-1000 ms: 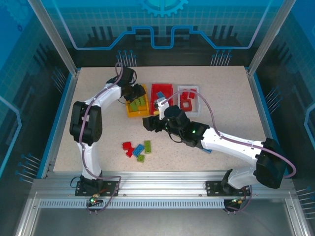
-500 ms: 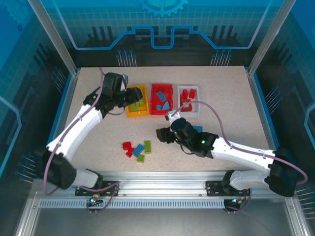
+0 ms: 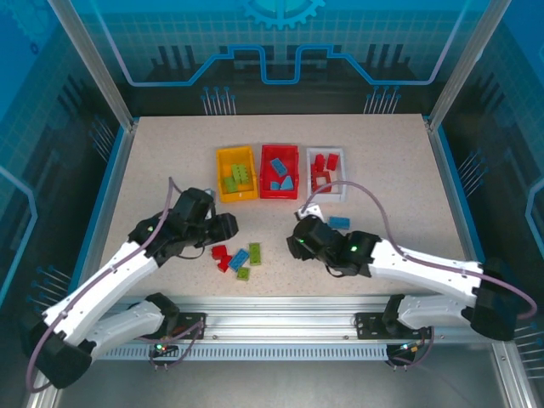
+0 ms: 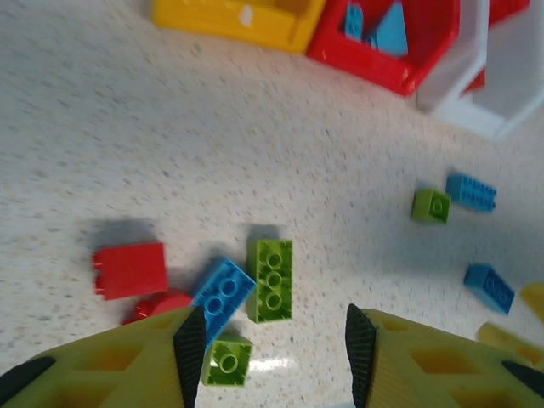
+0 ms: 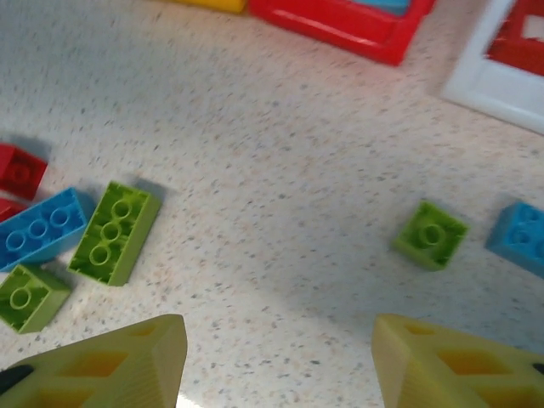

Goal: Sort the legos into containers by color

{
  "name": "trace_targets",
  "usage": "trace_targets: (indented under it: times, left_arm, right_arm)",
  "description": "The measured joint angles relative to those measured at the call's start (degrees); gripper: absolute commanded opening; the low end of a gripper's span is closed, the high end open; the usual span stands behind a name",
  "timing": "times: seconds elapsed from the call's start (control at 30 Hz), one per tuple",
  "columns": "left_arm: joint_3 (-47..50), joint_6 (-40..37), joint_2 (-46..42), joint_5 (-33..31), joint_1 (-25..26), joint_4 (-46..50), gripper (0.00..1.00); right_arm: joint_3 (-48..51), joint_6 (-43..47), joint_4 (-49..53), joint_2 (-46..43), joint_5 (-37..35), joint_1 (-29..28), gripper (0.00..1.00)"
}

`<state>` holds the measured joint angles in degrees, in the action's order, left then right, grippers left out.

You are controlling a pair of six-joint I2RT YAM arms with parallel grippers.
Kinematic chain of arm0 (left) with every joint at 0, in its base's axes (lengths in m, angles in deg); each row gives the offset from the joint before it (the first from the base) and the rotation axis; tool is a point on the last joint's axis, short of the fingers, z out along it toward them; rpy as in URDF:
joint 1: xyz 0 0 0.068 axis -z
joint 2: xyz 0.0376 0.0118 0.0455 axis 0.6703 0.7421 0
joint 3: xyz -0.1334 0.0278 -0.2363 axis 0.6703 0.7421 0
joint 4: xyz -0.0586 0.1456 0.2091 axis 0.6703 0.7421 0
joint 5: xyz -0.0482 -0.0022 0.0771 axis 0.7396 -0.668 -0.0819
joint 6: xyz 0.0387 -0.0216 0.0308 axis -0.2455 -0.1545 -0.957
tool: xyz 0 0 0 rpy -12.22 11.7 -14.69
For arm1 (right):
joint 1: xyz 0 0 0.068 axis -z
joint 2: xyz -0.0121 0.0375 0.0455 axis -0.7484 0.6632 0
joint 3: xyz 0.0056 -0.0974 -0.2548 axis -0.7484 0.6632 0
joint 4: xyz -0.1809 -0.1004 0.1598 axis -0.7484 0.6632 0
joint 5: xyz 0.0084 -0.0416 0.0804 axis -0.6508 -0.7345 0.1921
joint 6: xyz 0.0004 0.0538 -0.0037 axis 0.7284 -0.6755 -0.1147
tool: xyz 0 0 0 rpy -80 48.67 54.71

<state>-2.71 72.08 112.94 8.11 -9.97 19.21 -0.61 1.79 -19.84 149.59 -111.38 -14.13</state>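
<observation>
Three containers (image 3: pixel 279 195) stand in a row at the far side of the table (image 3: pixel 161 161): yellow bin (image 3: pixel 239 198) with green bricks (image 3: pixel 239 176), red bin (image 3: pixel 263 170) with blue bricks (image 3: pixel 279 174), white bin (image 3: pixel 333 196) with red bricks (image 3: pixel 321 166). Loose legos (image 3: pixel 239 260) lie clustered near the front edge. Left gripper (image 3: pixel 228 229) hovers just left of the cluster, jaws partly apart, nothing between them. Right gripper (image 3: pixel 296 244) sits to its right, jaws wide, empty. Two blue bricks and a green one lie beside the right arm.
</observation>
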Motion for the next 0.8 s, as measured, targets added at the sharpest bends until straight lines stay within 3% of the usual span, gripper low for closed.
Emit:
trace_targets:
  times: [0.17,0.5,0.67,0.8]
  left_arm:
    - [0.0,1.9,-5.6,-5.3,0.0,3.7,0.52]
    - [2.7,2.0,-3.3,1.4,0.7,-1.3,0.53]
    - [3.5,2.7,-3.3,1.0,1.1,-0.7,0.53]
    - [3.5,5.7,-5.4,-3.5,1.2,3.4,0.54]
  right_arm:
    - [-9.0,0.5,-0.6,10.1,-0.5,-3.4,0.61]
    - [0.4,-4.0,4.5,0.6,-1.9,5.4,0.64]
    - [0.6,-3.8,4.2,0.7,-1.0,4.7,0.66]
    - [-0.6,0.5,0.2,5.2,2.4,0.6,0.73]
